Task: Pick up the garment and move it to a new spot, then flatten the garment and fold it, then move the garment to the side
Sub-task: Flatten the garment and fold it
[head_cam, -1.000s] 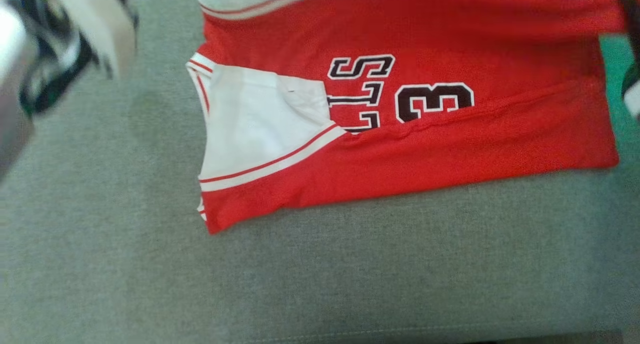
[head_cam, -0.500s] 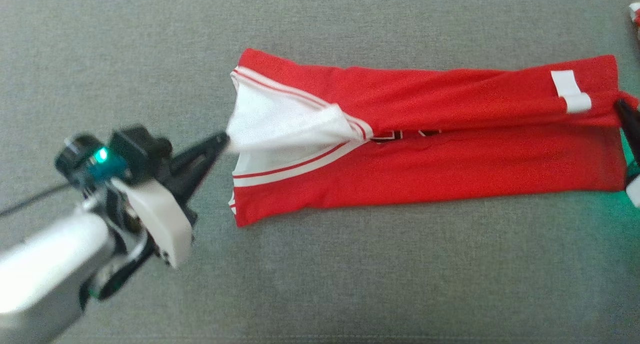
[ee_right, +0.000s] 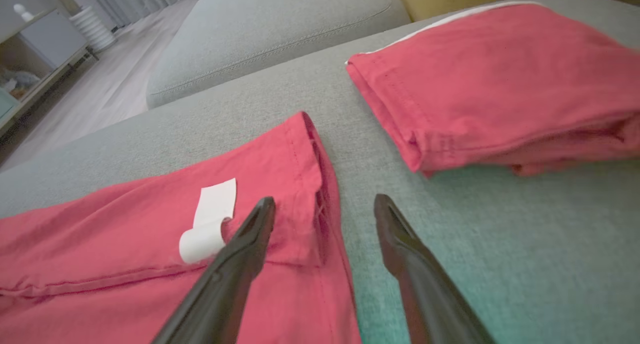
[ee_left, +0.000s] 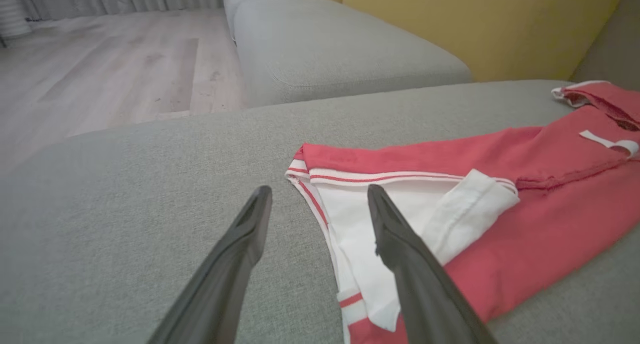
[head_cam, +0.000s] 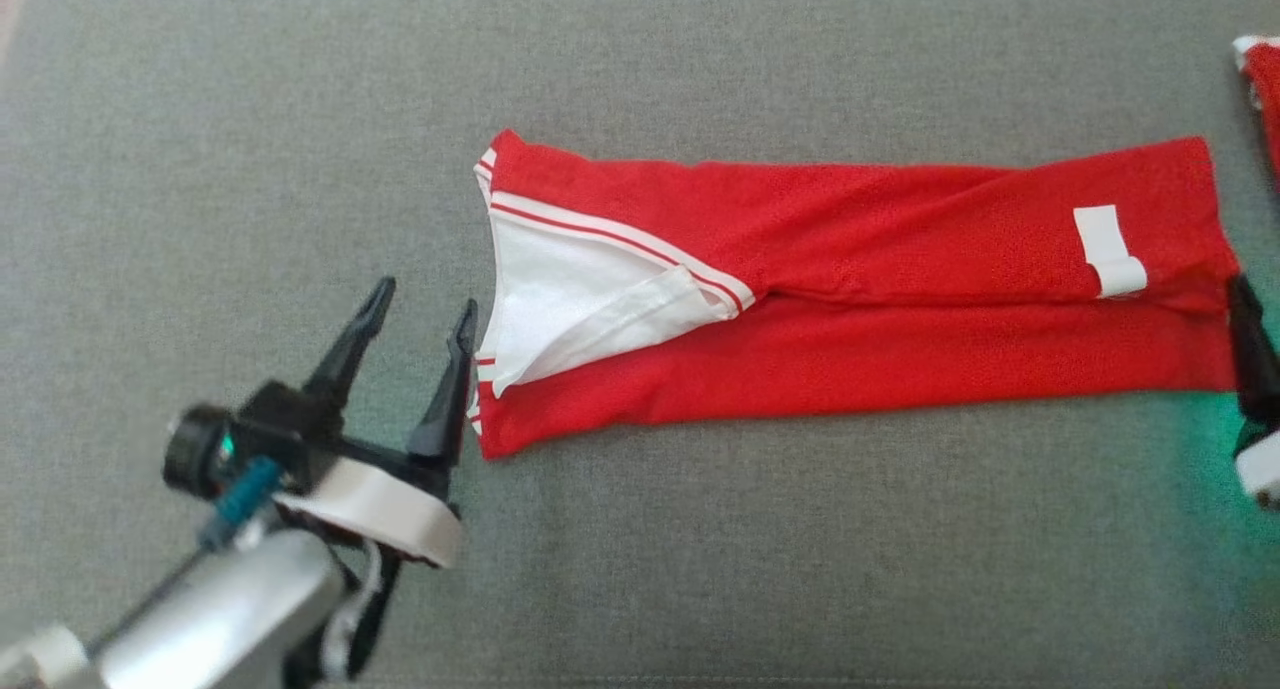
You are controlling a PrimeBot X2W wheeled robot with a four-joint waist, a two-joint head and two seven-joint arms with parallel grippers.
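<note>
The garment (head_cam: pixel 850 339) lies flat on the grey sofa (head_cam: pixel 700 569), folded into a long red strip running left to right, with its white-trimmed opening at the left end and a white tag (head_cam: pixel 1105 249) near the right end. The left gripper (head_cam: pixel 427 299) sits at the left end with its jaws apart and nothing between them; its right finger is just beside the white trim, and contact cannot be judged. The right gripper (ee_right: pixel 324 204) is at the right end, jaws also apart and empty; one finger is above the hem close to the tag, the other above bare sofa. A folded red cloth (ee_right: pixel 500 74) rests on the sofa just beyond the garment's right end, apart from it. A second grey cushion (ee_left: pixel 325 49) stands at the far side, with wood floor (ee_left: pixel 100 74) to its left and a yellow panel (ee_left: pixel 475 24) behind.
</note>
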